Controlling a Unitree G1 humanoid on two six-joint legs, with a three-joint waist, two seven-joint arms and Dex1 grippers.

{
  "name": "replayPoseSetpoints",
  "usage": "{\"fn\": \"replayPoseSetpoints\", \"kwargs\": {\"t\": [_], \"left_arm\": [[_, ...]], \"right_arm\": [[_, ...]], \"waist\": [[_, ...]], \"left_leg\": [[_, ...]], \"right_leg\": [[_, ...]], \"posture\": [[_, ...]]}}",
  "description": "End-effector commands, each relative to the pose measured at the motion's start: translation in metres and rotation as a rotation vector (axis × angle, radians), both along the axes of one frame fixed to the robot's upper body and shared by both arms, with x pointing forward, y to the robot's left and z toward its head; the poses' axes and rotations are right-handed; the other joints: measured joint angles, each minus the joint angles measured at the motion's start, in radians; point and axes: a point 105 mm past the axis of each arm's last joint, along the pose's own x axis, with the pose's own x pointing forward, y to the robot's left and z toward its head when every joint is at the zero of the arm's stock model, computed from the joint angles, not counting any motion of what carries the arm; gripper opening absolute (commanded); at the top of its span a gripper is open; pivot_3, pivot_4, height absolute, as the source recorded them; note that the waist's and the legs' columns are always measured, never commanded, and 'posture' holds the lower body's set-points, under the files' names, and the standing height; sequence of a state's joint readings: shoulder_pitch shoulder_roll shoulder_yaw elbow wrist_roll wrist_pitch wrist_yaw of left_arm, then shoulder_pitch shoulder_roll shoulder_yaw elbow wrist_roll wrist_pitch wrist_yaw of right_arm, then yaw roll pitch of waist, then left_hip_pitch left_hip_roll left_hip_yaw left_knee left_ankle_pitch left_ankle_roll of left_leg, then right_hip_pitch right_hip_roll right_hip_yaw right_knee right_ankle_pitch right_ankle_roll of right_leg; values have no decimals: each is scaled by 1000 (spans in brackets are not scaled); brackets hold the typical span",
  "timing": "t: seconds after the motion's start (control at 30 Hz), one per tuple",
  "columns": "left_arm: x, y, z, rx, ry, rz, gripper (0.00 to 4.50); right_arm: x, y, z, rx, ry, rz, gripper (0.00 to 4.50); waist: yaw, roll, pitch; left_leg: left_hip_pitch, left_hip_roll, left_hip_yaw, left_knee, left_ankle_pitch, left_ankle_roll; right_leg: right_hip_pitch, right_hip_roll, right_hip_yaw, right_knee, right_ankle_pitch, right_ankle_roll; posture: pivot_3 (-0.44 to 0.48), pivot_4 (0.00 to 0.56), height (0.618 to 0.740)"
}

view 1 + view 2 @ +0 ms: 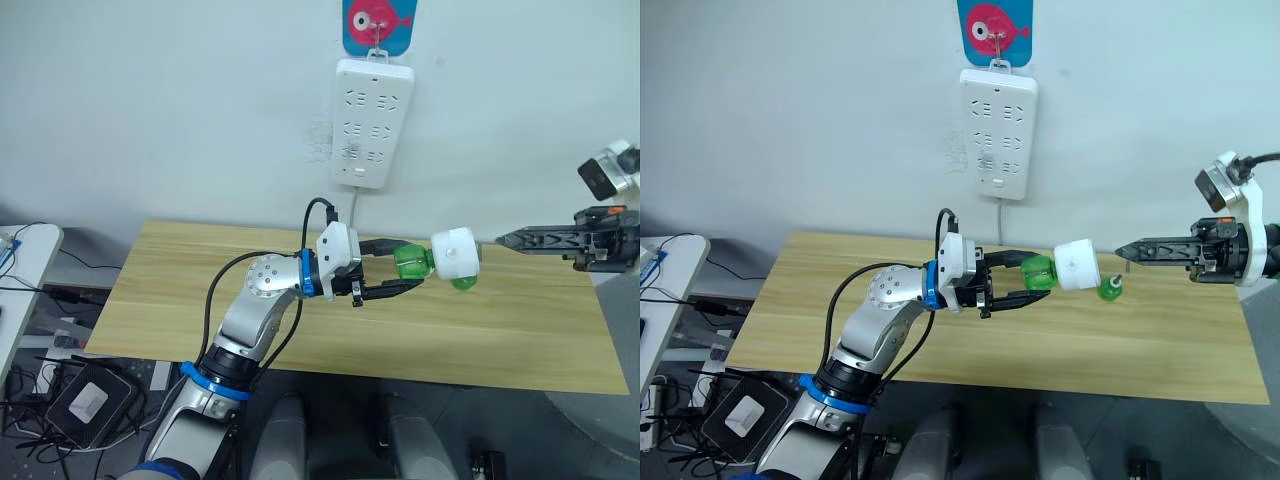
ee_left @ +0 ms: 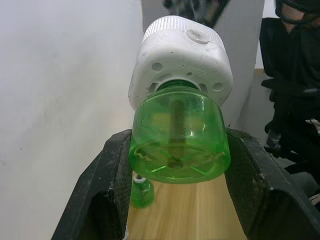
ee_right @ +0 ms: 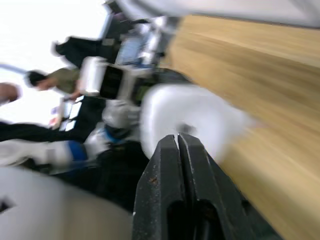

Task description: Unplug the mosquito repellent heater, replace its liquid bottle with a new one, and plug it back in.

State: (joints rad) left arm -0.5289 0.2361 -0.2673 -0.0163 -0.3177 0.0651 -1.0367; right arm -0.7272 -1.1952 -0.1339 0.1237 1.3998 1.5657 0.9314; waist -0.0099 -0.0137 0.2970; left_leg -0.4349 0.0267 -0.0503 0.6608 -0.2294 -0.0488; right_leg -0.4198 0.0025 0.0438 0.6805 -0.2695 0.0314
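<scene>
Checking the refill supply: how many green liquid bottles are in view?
2: one green bottle screwed into the mosquito repellent heater, clamped by the left end effector; one small green bottle standing on the table.

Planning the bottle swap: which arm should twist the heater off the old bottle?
Right, probably. The left gripper already clamps the green bottle, with the heater pointing at the right gripper, which is shut and close by. It must open first.

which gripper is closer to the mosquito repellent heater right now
The left. The left gripper is clamped on the green bottle screwed into the mosquito repellent heater, held above the table. The right gripper, shut, points at it from its other side, apart.
</scene>
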Motion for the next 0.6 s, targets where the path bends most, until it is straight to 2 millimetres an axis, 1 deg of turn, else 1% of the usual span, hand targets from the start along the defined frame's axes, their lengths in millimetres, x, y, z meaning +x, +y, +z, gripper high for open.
{"fn": "replayPoseSetpoints", "kwargs": {"t": [0.03,0.17,0.33,0.4,0.5,0.6], "left_arm": [[-8,-2,16,-48,-43,-32,2271],[-9,-5,20,-60,-47,-40,2271],[-15,-7,21,-65,-43,-64,2271],[-15,-6,19,-63,-41,-64,2271],[-16,-5,19,-63,-38,-63,2271],[-16,-4,19,-62,-36,-64,2271]], "right_arm": [[-9,14,3,24,1,82,32],[-3,21,-2,27,-13,77,32],[8,19,-2,33,-24,16,32],[9,17,0,35,-24,1,32],[14,10,-5,7,-19,-48,32],[26,-1,-10,-6,-13,-131,32]], "waist": [[4,0,0],[5,0,0],[5,0,0],[5,0,0],[5,0,0],[5,0,0]], "left_leg": [[0,0,0,0,0,0],[0,0,0,0,0,0],[0,0,0,0,0,0],[0,0,0,0,0,0],[0,0,0,0,0,0],[0,0,0,0,0,0]], "right_leg": [[0,0,0,0,0,0],[0,-2,0,0,0,0],[0,-1,0,0,0,0],[0,-1,0,0,0,0],[0,-1,0,0,0,0],[0,-1,0,0,0,0]], "posture": [[1,282,740],[8,282,740],[8,282,740],[8,282,740],[8,281,740],[8,281,740]]}}
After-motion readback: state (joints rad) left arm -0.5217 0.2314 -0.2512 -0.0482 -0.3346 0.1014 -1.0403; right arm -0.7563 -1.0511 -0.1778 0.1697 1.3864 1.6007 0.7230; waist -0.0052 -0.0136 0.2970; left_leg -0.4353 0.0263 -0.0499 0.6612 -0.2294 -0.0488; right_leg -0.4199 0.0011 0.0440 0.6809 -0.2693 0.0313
